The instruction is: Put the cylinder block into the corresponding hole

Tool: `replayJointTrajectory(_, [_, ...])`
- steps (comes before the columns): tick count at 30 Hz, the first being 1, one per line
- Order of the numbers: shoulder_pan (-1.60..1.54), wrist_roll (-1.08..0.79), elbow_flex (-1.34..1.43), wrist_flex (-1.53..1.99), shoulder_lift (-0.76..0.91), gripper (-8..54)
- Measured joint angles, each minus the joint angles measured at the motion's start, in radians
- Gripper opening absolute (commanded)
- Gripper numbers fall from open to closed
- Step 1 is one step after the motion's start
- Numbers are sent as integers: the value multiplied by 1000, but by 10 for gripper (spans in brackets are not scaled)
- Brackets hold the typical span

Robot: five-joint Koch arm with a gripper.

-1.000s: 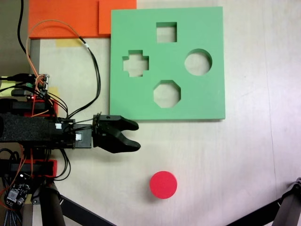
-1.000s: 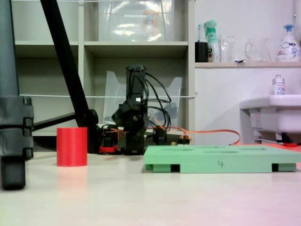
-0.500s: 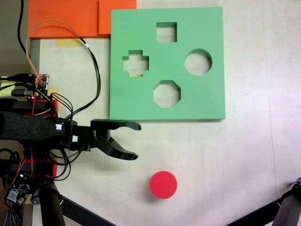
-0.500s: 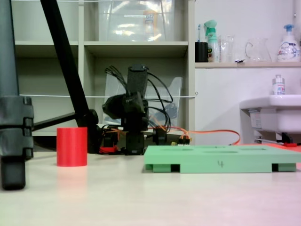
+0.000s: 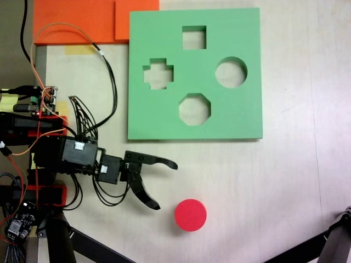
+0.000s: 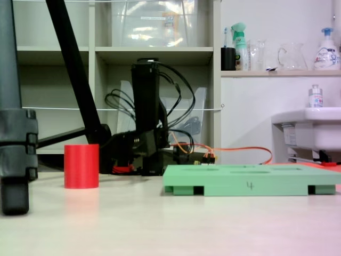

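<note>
The red cylinder block (image 5: 191, 215) stands upright on the pale table, below the green foam board (image 5: 164, 118); the low side view shows the cylinder block (image 6: 81, 166) at the left. The circular hole (image 5: 231, 72) lies at the board's right side, right of the octagonal cutout (image 5: 194, 109). My black gripper (image 5: 166, 185) is open, jaws spread wide, its tips just left of the cylinder and apart from it. From the side, the gripper (image 6: 129, 144) is low by the table, behind the block.
Orange foam pieces (image 5: 82, 21) lie at the top left, touching the board. Square (image 5: 194, 37) and cross (image 5: 158, 76) cutouts sit in the board. Cables and the red arm base (image 5: 46, 159) fill the left edge. Tripod legs (image 5: 337, 241) cross the bottom corners.
The arm swung toward the cylinder. The jaws spread wider, and the tips now sit close to the block's left side.
</note>
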Motion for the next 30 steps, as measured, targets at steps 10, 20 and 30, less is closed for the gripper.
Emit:
replayJointTrajectory(10, [147, -5, -212, 0, -187, 520])
replayJointTrajectory(20, [172, -6, -394, 0, -255, 505])
replayJointTrajectory(30, [190, -15, -541, 80, -339, 493])
